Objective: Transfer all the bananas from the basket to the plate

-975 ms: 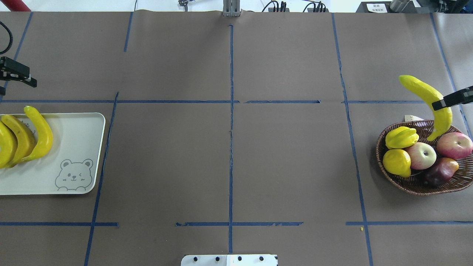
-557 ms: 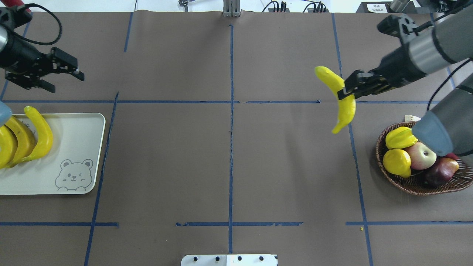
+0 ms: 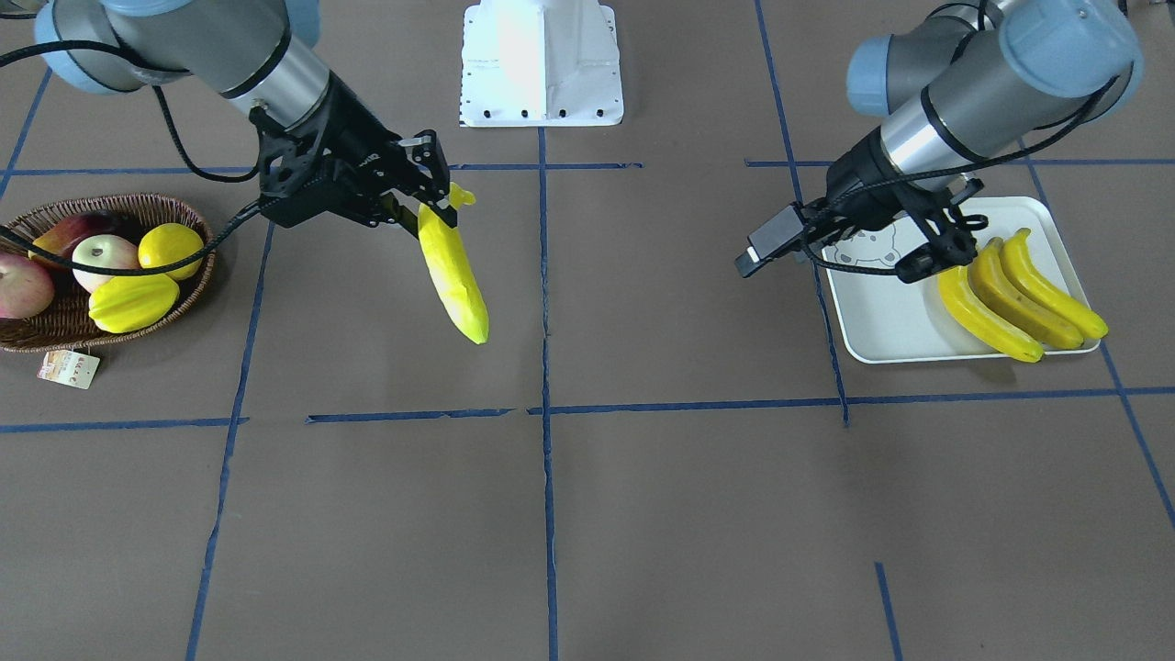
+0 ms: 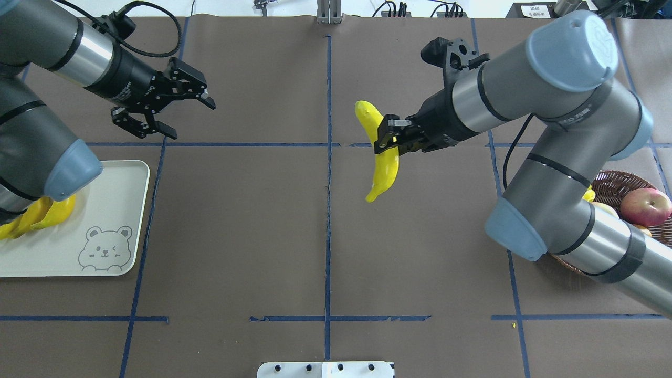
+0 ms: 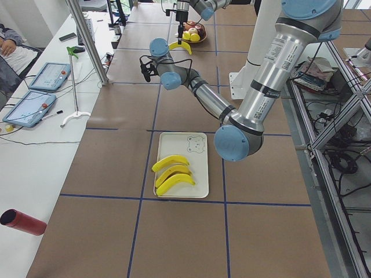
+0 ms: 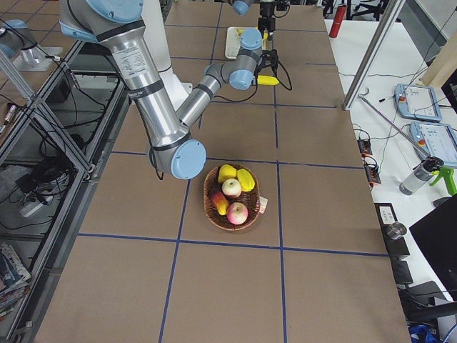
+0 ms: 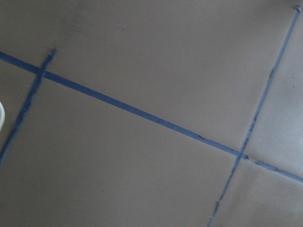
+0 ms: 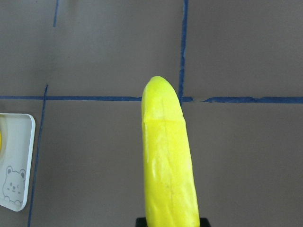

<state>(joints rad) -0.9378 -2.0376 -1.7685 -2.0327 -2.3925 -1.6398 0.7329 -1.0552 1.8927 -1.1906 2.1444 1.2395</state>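
woven wicker basket (image 3: 37, 330), glossy banana (image 4: 387, 170)

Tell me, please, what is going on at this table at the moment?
The right gripper is holding one banana in the air over the middle of the table, between the basket and the plate. Three bananas already lie side by side on the plate. The left gripper is open and empty, hovering over the table beyond the plate. The basket shows only other fruit, no banana.
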